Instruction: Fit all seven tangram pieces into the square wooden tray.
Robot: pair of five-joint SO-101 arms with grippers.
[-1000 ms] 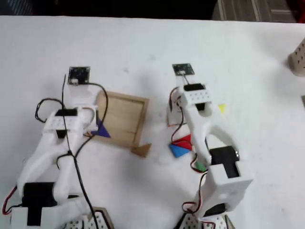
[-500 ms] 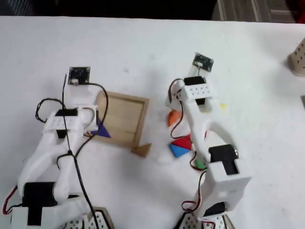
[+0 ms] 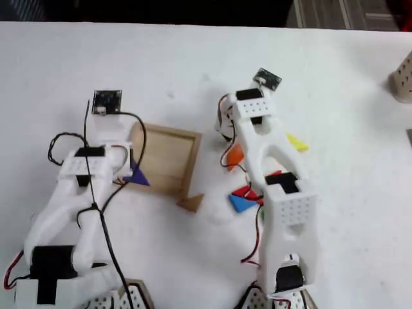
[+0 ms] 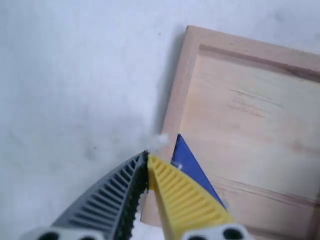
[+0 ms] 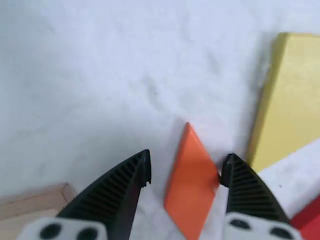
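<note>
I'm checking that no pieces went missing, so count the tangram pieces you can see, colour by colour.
dark blue piece: 1
light blue piece: 1
red piece: 1
orange piece: 1
yellow piece: 1
brown piece: 1
Total: 6 clearly visible; the right arm may hide more.

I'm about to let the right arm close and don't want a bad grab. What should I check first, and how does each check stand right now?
1. Right gripper open: ok.
2. Orange piece between its fingers: ok, it lies flat on the table in the gap.
3. Yellow piece clear of the grab: cannot tell, it lies close beside one finger, outside the gap.
4. Room in the tray: ok, the floor that shows is bare apart from the blue triangle.
5. Left gripper out of the way: ok, it is shut with its tip at the tray's rim, beside the blue triangle.
</note>
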